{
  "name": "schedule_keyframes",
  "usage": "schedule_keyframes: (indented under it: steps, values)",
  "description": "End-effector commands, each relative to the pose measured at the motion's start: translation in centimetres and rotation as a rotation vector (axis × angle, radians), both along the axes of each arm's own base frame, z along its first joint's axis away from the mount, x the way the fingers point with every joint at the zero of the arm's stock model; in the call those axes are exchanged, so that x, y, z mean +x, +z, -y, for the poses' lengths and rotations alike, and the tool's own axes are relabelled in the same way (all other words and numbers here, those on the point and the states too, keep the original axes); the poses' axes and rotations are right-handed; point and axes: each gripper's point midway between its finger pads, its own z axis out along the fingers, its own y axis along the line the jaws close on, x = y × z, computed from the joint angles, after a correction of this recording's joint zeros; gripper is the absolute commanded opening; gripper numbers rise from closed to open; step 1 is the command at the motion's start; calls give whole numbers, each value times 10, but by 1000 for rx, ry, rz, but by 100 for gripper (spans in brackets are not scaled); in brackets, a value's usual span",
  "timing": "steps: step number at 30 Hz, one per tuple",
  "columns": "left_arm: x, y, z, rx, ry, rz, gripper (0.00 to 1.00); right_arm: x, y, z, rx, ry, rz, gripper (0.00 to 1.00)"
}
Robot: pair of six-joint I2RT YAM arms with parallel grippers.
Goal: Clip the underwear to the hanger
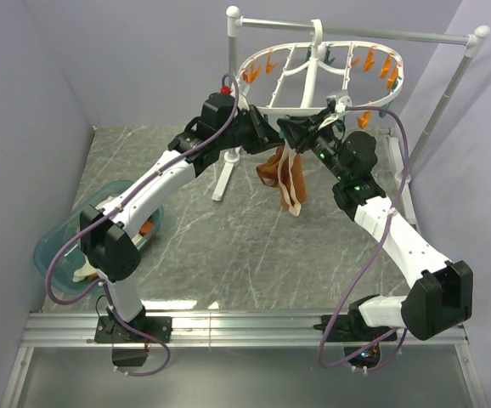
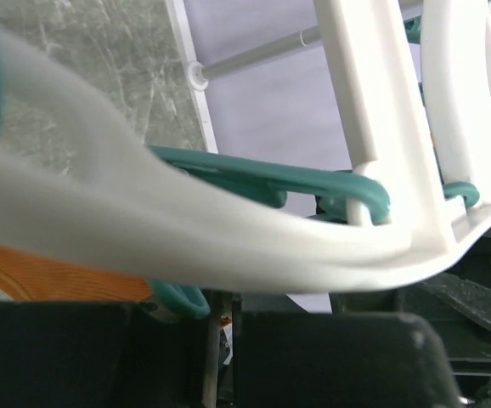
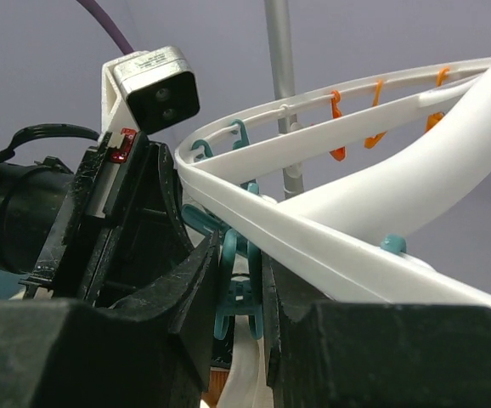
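Note:
The white oval hanger [image 1: 313, 81] hangs from the pole at the back. The rust-orange underwear [image 1: 281, 177] with cream trim dangles below its near rim, between my two grippers. My left gripper [image 1: 258, 127] is at the rim; in the left wrist view its jaws [image 2: 222, 314] are almost together on a thin strip, with orange fabric [image 2: 42, 272] and a teal clothespin [image 2: 177, 297] beside them. My right gripper [image 1: 303, 132] is shut on a teal clothespin [image 3: 244, 293] under the rim [image 3: 330, 246]. The cream waistband [image 3: 250, 374] hangs below that pin.
A teal basin [image 1: 59, 246] with other garments sits at the left by the left arm. The grey-white pole stand [image 1: 356, 32] spans the back, with a leg [image 1: 226, 174] behind the left gripper. Orange clothespins [image 1: 373, 59] ring the hanger's far side.

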Motion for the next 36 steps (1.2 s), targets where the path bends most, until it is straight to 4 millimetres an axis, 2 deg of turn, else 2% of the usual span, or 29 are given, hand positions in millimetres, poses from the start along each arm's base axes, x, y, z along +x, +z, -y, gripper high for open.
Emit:
schedule_keyframes:
  steps: [1, 12, 16, 22, 32, 34, 35, 36]
  values:
    - [-20, 58, -2, -147, -66, 133, 0, -19, -21, -23, -61, 109, -33, 0]
    - [-28, 57, -7, -167, -109, 157, 0, -15, -23, -22, -81, 96, -35, 0]
    - [-31, 70, -11, -200, -124, 195, 0, -16, -27, -21, -91, 94, -39, 0]
    - [-34, 73, -14, -215, -144, 202, 0, -11, -28, -16, -103, 60, -35, 0]
    - [-43, 91, -18, -276, -193, 284, 0, -11, -29, -16, -101, 59, -36, 0]
    - [-30, 72, -18, -176, -141, 250, 0, -12, -30, -16, -99, 64, -38, 0]
    - [-28, 88, -19, -153, -120, 284, 0, -13, -29, -17, -92, 70, -39, 0]
    - [-22, 58, -19, -34, -106, 231, 0, -15, -28, -18, -83, 75, -43, 0]
